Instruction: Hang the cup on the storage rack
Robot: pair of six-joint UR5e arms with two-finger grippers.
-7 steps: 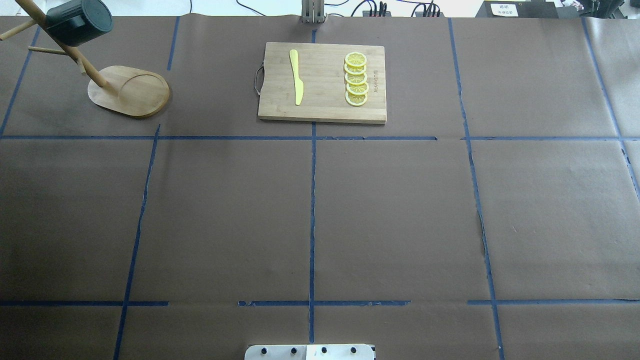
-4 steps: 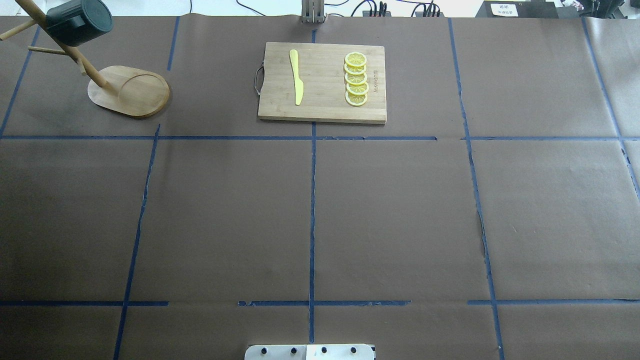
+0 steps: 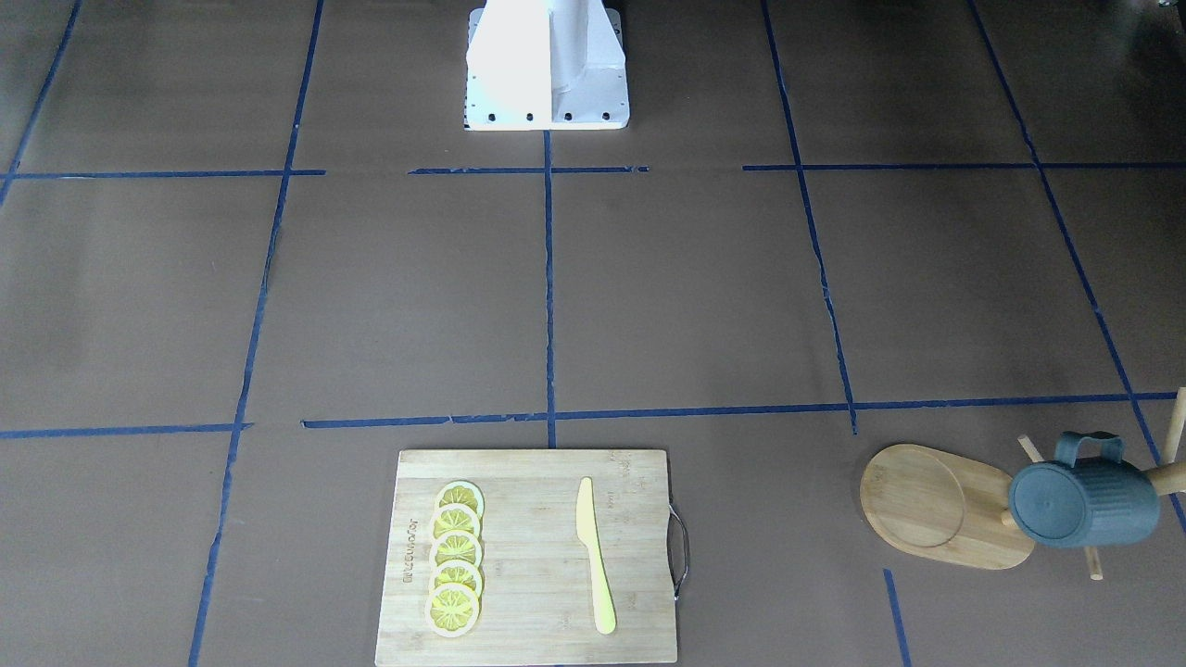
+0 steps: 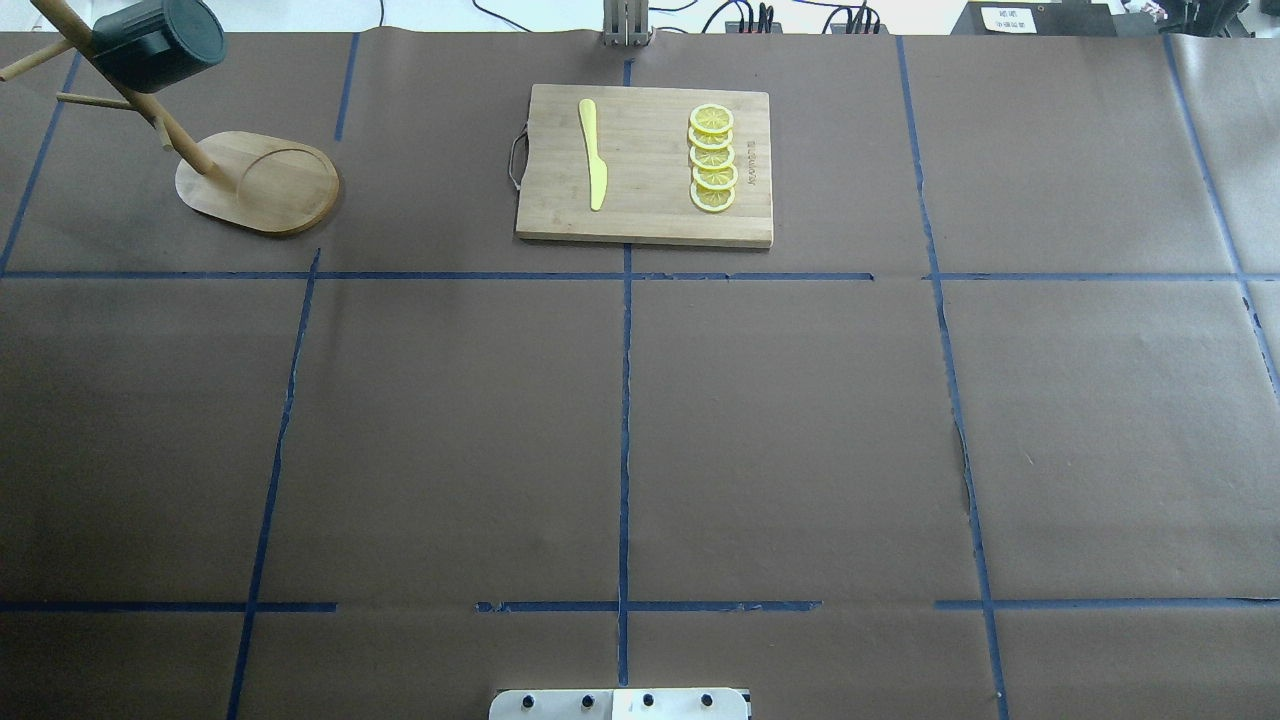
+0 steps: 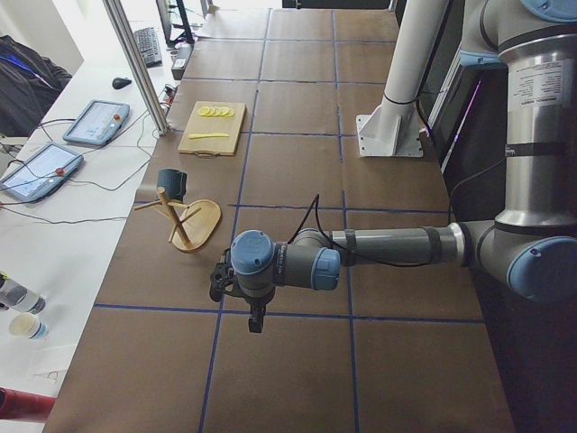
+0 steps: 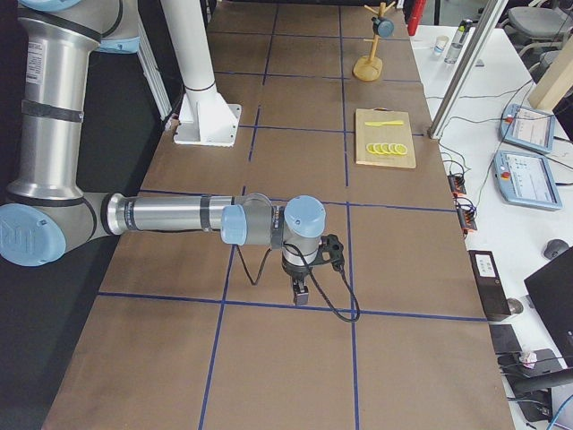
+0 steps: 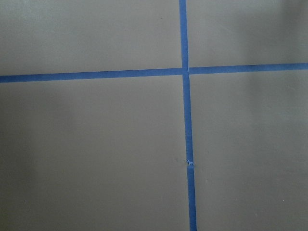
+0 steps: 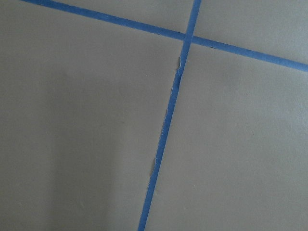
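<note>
The dark blue-grey ribbed cup (image 4: 158, 45) sits with its squared handle free and its mouth over a peg of the bamboo storage rack (image 4: 258, 185) at the far left of the table. It also shows in the front-facing view (image 3: 1084, 500) beside the rack's oval base (image 3: 936, 505). Its yellow inside and lettering are hidden. My left gripper (image 5: 256, 320) shows only in the left side view, well away from the rack (image 5: 194, 225), over bare table. My right gripper (image 6: 302, 292) shows only in the right side view, far from the rack (image 6: 369, 64). I cannot tell whether either is open or shut.
A rectangular bamboo cutting board (image 4: 645, 215) at the far middle carries a yellow knife (image 4: 594, 155) and several lemon slices (image 4: 712, 158). The robot base (image 3: 547, 65) stands at the near edge. Blue tape lines cross the brown table cover.
</note>
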